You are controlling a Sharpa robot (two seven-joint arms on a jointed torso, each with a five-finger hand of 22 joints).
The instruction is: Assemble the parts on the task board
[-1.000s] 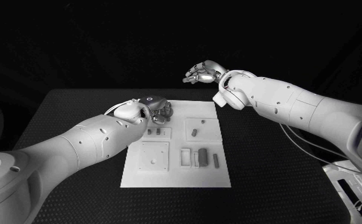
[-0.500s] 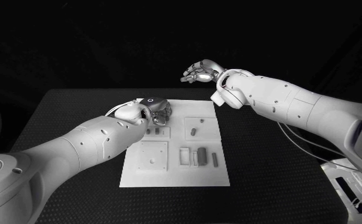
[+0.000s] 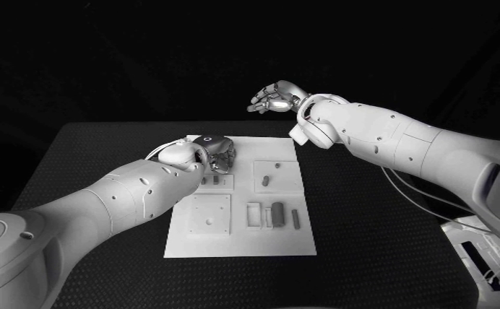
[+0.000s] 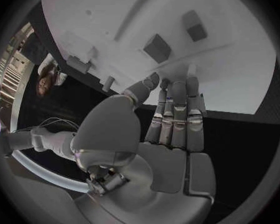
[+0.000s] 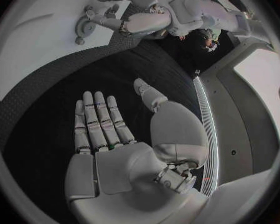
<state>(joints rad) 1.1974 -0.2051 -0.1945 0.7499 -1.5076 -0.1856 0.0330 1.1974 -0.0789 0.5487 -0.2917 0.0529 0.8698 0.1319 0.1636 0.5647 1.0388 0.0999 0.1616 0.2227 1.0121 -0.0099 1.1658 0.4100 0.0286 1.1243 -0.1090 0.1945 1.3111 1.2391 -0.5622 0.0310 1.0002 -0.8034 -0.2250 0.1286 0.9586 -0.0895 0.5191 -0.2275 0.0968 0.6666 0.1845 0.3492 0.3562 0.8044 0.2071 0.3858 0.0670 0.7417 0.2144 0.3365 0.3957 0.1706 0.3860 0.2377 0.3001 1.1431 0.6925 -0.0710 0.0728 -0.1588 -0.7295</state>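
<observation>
The white task board (image 3: 242, 240) lies in the middle of the black table. Grey parts lie on it: a small piece (image 3: 266, 179) in a square recess, a dark bar (image 3: 278, 214) and a thin bar (image 3: 296, 219). My left hand (image 3: 214, 151) rests on the board's far left corner. In the left wrist view its fingers (image 4: 177, 109) are close together and curled toward the thumb, holding nothing, with two grey blocks (image 4: 157, 48) just beyond the fingertips. My right hand (image 3: 273, 98) is raised behind the board's far edge, and the right wrist view shows this hand (image 5: 115, 149) flat and empty.
A square plate with a round hole (image 3: 212, 215) sits on the board's near left. Black table (image 3: 365, 215) surrounds the board on all sides. A pale device (image 3: 474, 247) sits at the table's near right corner.
My right hand has stayed in place. My left hand stays on the board's far left corner.
</observation>
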